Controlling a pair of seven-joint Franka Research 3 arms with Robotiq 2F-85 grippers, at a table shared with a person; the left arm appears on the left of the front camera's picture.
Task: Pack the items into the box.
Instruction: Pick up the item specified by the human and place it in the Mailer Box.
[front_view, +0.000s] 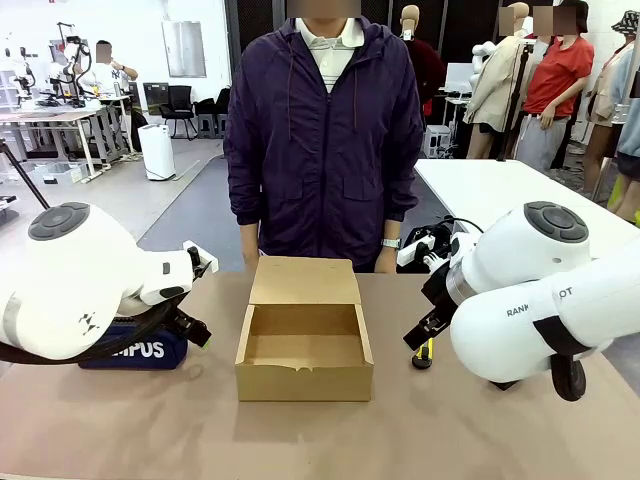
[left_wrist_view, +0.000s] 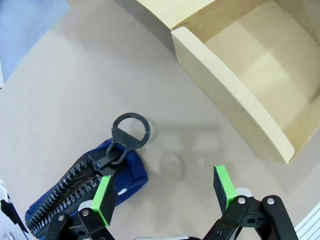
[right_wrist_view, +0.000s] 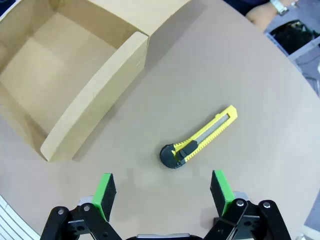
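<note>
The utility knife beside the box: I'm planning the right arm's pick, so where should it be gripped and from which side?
Probably the yellow mid-body of the utility knife, from straight above, fingers closing across its narrow width. It lies flat on the table, apart from the box, and its long straight sides suit the open right gripper.

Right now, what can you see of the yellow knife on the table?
The utility knife is slim, with a yellow plastic-looking body, a grey strip down its middle, a black slider and a rounded black end cap. No blade visibly sticks out. It lies flat on the brown table, apart from the cardboard box, on the robot's right of it. Only the table touches it; the right claw hangs open above it.
</note>
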